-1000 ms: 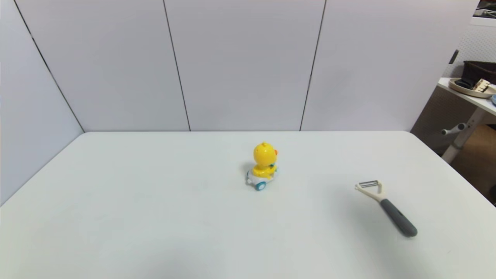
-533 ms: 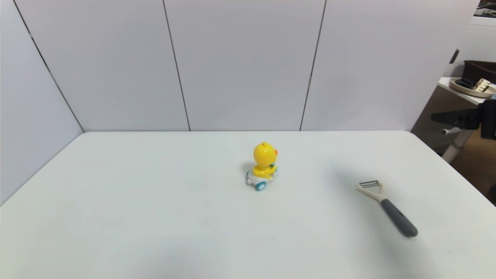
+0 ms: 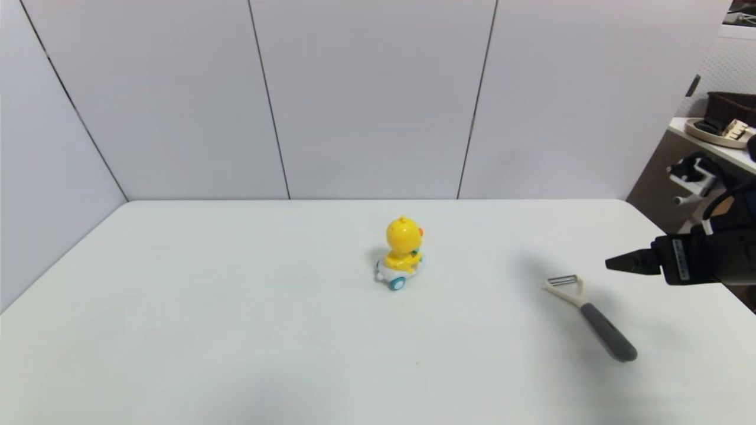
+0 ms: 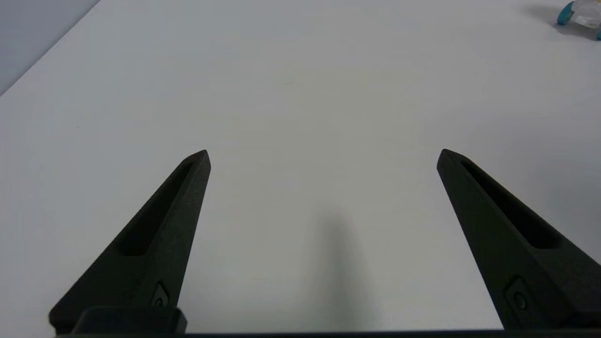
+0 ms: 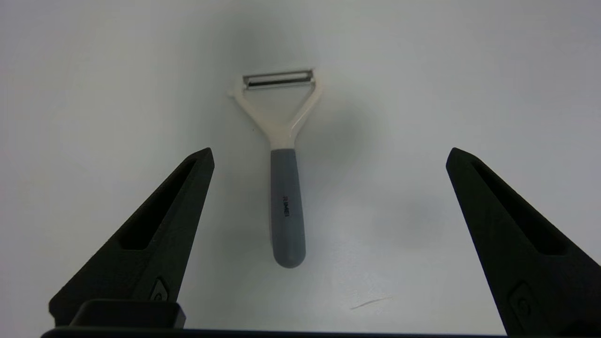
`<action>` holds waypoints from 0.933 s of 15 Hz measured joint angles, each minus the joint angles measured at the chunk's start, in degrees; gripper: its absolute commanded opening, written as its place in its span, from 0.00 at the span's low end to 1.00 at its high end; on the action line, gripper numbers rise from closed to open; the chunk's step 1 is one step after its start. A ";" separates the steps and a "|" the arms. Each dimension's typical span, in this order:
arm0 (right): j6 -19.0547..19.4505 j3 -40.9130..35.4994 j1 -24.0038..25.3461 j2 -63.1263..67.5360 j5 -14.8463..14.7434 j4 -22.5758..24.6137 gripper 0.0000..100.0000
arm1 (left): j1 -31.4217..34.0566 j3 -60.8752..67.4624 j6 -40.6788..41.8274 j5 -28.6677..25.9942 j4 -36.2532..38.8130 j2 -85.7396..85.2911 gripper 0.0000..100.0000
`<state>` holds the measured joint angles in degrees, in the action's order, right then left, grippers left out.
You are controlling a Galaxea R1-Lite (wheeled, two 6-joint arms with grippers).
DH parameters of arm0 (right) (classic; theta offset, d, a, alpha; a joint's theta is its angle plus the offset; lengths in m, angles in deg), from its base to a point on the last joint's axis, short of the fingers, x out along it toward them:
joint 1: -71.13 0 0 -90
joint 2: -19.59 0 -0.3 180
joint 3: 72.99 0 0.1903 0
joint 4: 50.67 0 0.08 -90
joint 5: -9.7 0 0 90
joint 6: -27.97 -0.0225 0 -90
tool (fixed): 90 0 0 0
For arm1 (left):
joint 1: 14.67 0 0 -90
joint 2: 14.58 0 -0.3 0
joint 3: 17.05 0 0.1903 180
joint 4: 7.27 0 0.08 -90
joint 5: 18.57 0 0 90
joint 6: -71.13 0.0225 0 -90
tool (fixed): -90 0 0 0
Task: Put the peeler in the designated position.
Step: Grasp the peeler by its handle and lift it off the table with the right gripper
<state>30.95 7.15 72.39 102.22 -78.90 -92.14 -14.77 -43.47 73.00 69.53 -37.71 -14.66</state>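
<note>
One peeler (image 3: 589,314): lying flat on the white tabletop (image 3: 236,330), robot's right side, cream head away from the robot, grey handle nearer. Right pincer (image 5: 328,155): spread wide, empty, poised above the handle. Advice: descend straight, straddle the handle mid-length, close across its width. Left pincer (image 4: 324,155): open, idle over bare tabletop. Duck toy (image 3: 401,254): centre, well apart.

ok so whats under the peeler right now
Only bare white table. The peeler lies flat on it, nothing beneath. The right gripper hangs above with jaws open, not touching. The patch directly under the handle is covered.
</note>
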 measured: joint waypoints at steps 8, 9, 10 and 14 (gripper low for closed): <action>3.61 -7.35 0.61 4.45 1.27 0.11 1.00 | 0.00 -0.01 -0.05 0.00 -0.01 0.00 1.00; 3.69 -7.46 0.67 5.05 1.29 0.13 1.00 | 0.00 0.00 0.00 -0.02 0.00 0.00 1.00; 3.80 -7.52 0.74 5.71 1.32 0.33 1.00 | 0.00 0.00 -0.02 -0.02 0.00 0.00 1.00; 3.69 -7.58 2.65 7.31 1.16 0.80 1.00 | 0.00 -0.01 -0.02 -0.02 0.00 0.00 1.00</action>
<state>34.64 -0.43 75.03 109.53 -77.74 -91.34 -14.77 -43.48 72.97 69.50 -37.71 -14.66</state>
